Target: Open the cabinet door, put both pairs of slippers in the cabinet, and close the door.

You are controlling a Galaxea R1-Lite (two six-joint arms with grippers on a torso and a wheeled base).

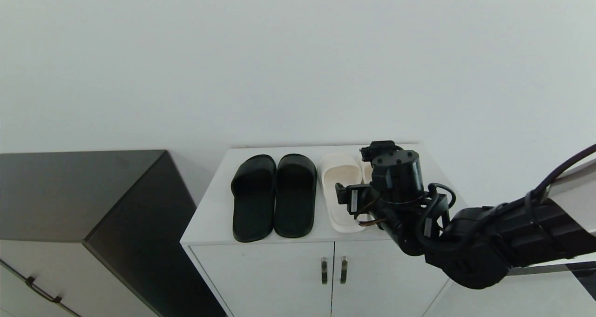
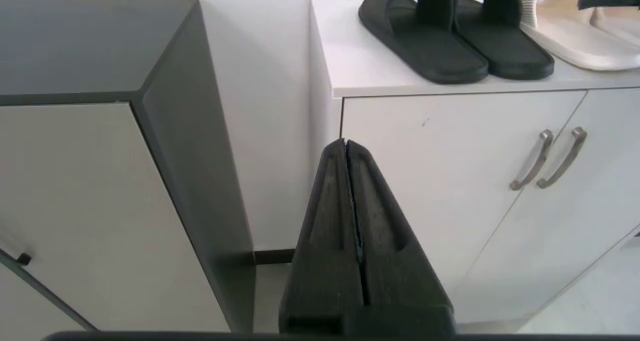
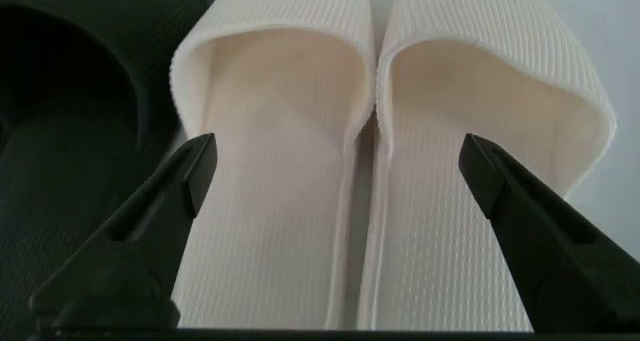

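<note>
The pair of white slippers [image 1: 342, 191] stood on the top of the white cabinet [image 1: 209, 214], at its right half, just beside the pair of black slippers [image 1: 279, 196]. In the head view the right arm [image 1: 489, 242] covered most of the right-hand white slipper. The right wrist view showed both white slippers [image 3: 290, 211] in full width, touching along their inner edges, with the ribbed straps arched over the footbeds.

The right end effector [image 3: 338, 146] was spread wide. One fingertip [image 3: 200, 156] stood over the left white slipper and the other over the right one, so only part of the pair lay between them. I cannot tell whether the fingertips touched the slippers.

All four slippers lay parallel, long axes running from the cabinet's front edge to the wall [image 1: 298, 51], toes and straps at the wall end, heels at the front edge.

The left wrist view took in the cabinet front from the side, with the black slippers [image 2: 455, 26] on top. Both doors [image 2: 450, 181] were shut, and their two metal handles [image 2: 550, 159] sat side by side at the middle seam. The left end effector [image 2: 347, 151] was pressed together, holding nothing, low in front of the gap between the white cabinet and a dark cabinet [image 2: 90, 41] on its left.
</note>
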